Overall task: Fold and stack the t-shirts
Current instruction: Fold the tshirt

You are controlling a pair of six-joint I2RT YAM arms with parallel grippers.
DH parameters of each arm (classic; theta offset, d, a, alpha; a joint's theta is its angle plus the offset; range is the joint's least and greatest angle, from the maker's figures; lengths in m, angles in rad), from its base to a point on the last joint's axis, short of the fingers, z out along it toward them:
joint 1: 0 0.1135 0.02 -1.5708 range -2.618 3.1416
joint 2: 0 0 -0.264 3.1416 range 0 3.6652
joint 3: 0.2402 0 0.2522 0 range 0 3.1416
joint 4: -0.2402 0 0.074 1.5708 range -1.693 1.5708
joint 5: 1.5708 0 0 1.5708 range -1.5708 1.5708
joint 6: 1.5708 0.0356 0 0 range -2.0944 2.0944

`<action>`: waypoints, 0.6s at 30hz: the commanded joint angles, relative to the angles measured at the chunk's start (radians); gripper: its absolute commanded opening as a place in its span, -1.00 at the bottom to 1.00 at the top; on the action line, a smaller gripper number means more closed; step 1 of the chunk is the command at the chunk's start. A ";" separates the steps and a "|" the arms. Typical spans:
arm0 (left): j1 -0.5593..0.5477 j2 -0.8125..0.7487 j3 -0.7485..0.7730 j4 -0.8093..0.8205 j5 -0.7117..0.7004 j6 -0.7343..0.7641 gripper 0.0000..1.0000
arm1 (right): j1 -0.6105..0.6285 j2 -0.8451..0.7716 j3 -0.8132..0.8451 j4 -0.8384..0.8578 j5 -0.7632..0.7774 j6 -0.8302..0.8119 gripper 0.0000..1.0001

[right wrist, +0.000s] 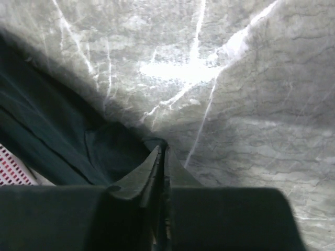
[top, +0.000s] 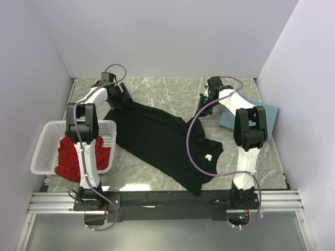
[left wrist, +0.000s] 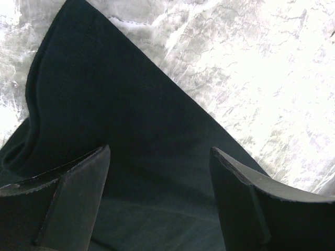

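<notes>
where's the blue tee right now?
Top view: the dusty-blue shirt lies at the far-right side of the table, partly hidden behind the right arm, to the right of the black shirt.

Red t-shirt point(top: 67, 156) partly hidden by left arm point(top: 86, 130) and basket point(top: 48, 141) wall. Dusty-blue t-shirt point(top: 269, 111) mostly behind right arm point(top: 250, 128). Black t-shirt point(left wrist: 120, 120) cut off at bottom and left edges of left wrist view. White mark point(top: 208, 157) too small to read.
</notes>
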 commanded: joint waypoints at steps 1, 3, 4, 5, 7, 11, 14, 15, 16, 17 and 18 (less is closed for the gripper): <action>0.010 0.015 0.041 -0.009 0.004 0.027 0.66 | -0.008 -0.014 0.053 0.002 -0.026 0.011 -0.92; 0.010 0.015 0.053 0.000 0.018 0.024 0.68 | -0.011 -0.031 0.053 0.002 0.000 0.017 -1.00; 0.010 0.016 0.062 -0.002 0.022 0.017 0.69 | -0.011 -0.042 0.050 0.003 0.010 0.019 -1.00; 0.012 0.019 0.078 -0.008 0.030 0.012 0.70 | -0.019 -0.060 0.048 0.003 0.031 0.019 -1.00; 0.012 0.021 0.128 -0.008 0.042 -0.008 0.71 | -0.030 -0.080 0.053 0.003 0.053 0.026 -1.00; 0.015 0.028 0.217 -0.003 0.033 -0.035 0.73 | -0.057 -0.131 0.073 0.010 0.089 0.026 -1.00; 0.024 0.044 0.257 0.009 0.000 -0.063 0.71 | -0.077 -0.140 0.109 0.000 0.109 0.026 -1.00; 0.027 0.047 0.262 0.017 -0.008 -0.071 0.70 | -0.082 -0.143 0.116 0.005 0.112 0.028 -1.00; 0.030 0.057 0.265 0.026 -0.022 -0.091 0.68 | -0.089 -0.148 0.123 0.010 0.123 0.031 -1.00; 0.030 0.064 0.269 0.034 -0.030 -0.097 0.66 | -0.091 -0.155 0.126 0.013 0.128 0.034 -1.00; 0.030 0.070 0.279 0.040 -0.042 -0.100 0.64 | -0.094 -0.158 0.131 0.022 0.131 0.037 -1.00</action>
